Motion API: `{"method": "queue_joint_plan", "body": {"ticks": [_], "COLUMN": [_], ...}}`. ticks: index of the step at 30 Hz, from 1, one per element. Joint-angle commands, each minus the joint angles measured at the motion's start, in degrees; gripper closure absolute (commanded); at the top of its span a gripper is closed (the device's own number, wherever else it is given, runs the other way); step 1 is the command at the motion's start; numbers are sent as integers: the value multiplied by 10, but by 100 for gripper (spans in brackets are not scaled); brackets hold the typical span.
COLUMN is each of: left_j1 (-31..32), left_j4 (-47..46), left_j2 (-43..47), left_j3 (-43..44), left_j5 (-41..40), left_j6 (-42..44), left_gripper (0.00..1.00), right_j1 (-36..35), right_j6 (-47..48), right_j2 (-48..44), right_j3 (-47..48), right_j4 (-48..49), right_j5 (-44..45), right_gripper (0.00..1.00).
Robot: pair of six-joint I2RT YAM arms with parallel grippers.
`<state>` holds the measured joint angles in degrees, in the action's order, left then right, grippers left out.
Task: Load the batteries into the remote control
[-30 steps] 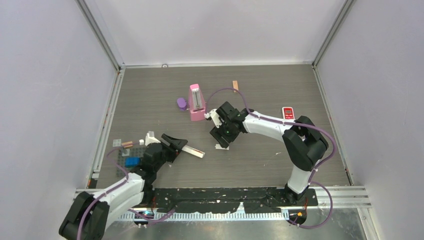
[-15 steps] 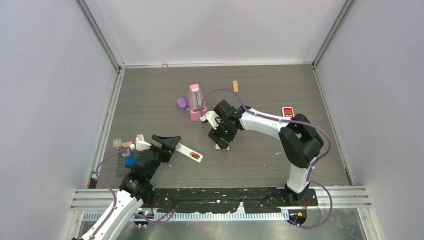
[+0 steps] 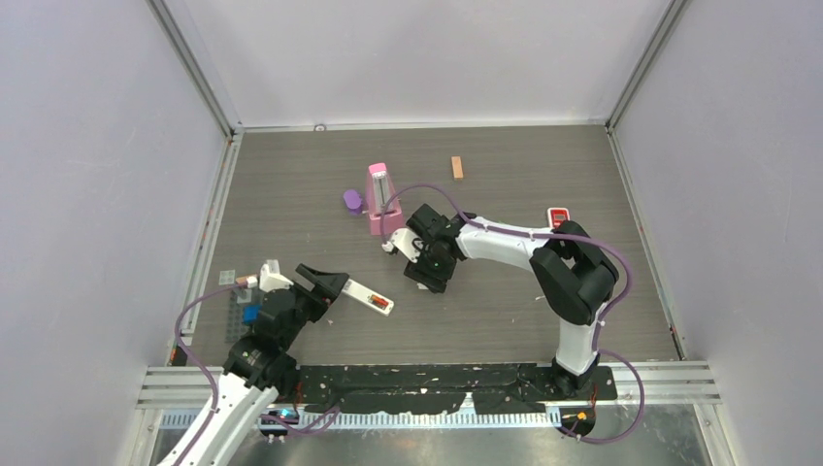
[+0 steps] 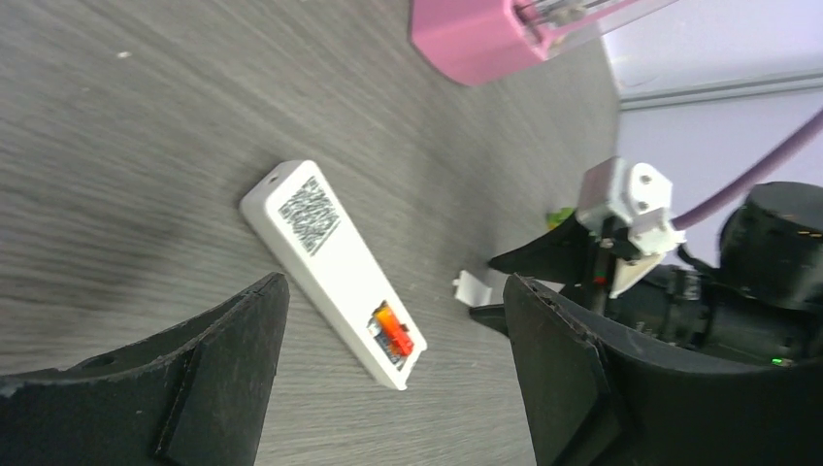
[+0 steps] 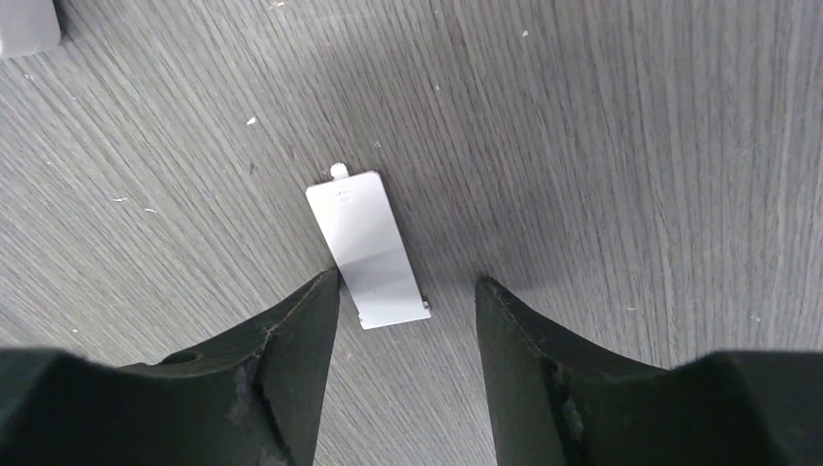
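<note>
The white remote (image 3: 365,295) lies on the table with its back up and its compartment open. A red-orange battery (image 4: 393,333) sits in that compartment at the remote's (image 4: 325,260) near end. My left gripper (image 4: 396,282) is open and empty, hovering just left of the remote in the top view (image 3: 332,283). My right gripper (image 5: 406,291) is open, low over the white battery cover (image 5: 369,248), and its left finger (image 5: 291,330) touches the cover's edge. The right gripper also shows in the top view (image 3: 428,273). The cover (image 4: 474,291) also shows in the left wrist view. No other batteries show.
A pink upright object (image 3: 381,200) and a purple piece (image 3: 352,201) stand behind the right gripper. A wooden block (image 3: 456,167) lies at the back. A small red device (image 3: 558,216) is at the right. A blue block (image 3: 255,313) sits on a dark plate at the left.
My left arm has drawn back to the left, away from the remote, which has shifted slightly. My right gripper has stayed over the battery cover.
</note>
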<state>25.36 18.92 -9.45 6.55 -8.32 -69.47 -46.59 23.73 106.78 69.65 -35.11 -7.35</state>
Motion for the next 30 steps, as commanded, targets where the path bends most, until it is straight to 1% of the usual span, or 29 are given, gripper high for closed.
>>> {"method": "queue_joint_plan", "body": {"ticks": [1, 7, 10, 12, 21, 24, 30], "left_j1": [0, 0, 0, 0, 0, 0, 0], "left_j4": [36, -27, -78, -111, -181, -209, -248], "left_j2": [-27, -58, -80, -105, -199, -215, -258], "left_j3": [36, 36, 32, 31, 54, 58, 70], "left_j5": [5, 34, 67, 106, 184, 202, 240], "left_j6": [51, 73, 92, 106, 125, 123, 123], "left_gripper": [18, 18, 17, 17, 18, 20, 27], "right_j1": [-7, -6, -6, -6, 0, 2, 3], "right_j6": [3, -10, -19, -25, -70, -77, -86], "right_j2": [30, 47, 54, 54, -4, -32, -78], "right_j3": [-3, 8, 13, 14, -9, -16, -29], "right_j4": [3, -19, -28, -27, 18, 31, 44], "right_j5": [-2, -4, -8, -11, -1, -1, -12], "right_gripper": [45, 59, 65, 68, 70, 71, 71]}}
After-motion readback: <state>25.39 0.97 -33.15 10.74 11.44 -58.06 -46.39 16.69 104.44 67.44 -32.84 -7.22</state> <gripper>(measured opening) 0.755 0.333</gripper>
